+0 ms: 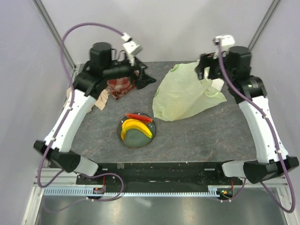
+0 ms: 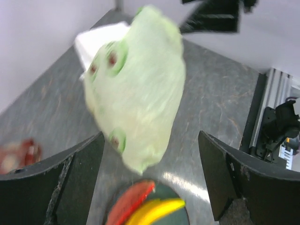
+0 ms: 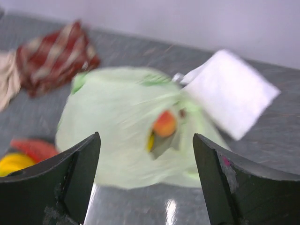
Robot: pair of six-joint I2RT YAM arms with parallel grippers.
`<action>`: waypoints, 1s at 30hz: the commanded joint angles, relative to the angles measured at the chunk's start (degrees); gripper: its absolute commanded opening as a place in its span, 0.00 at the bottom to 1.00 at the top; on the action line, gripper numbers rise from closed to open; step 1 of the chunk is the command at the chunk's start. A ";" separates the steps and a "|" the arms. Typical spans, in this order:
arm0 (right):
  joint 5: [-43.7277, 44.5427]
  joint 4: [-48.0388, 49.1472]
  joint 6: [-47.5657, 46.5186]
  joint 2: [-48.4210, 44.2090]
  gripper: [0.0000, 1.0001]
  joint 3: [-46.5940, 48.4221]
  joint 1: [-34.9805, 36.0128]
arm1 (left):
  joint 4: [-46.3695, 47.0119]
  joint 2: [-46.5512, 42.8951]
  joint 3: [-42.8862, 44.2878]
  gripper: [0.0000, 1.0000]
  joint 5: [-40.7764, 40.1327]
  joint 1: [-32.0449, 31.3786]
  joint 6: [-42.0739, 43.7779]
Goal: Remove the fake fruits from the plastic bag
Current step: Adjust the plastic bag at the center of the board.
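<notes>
- The desk carried everything.
- The plastic bag lay crumpled at the desk's far right, touching a white towel.
- My left hand hung empty, fingers wide apart, beside the red checked cloth at the far left.
- My right hand hovered by the bag, fingers also spread, holding nothing.
- A dark plate sat near the front middle, apart from the bag.
- On it lay a yellow banana bunch and a red watermelon slice.
- An orange-pink peach showed inside the bag's opening.

Banana bunch, watermelon slice on plate, front centre; plastic bag behind right; cloth behind left
</notes>
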 commanded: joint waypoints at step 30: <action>-44.37 25.98 24.47 23.03 0.59 -13.96 -29.22 | 9.90 47.24 40.24 0.92 -16.57 -22.29 -5.87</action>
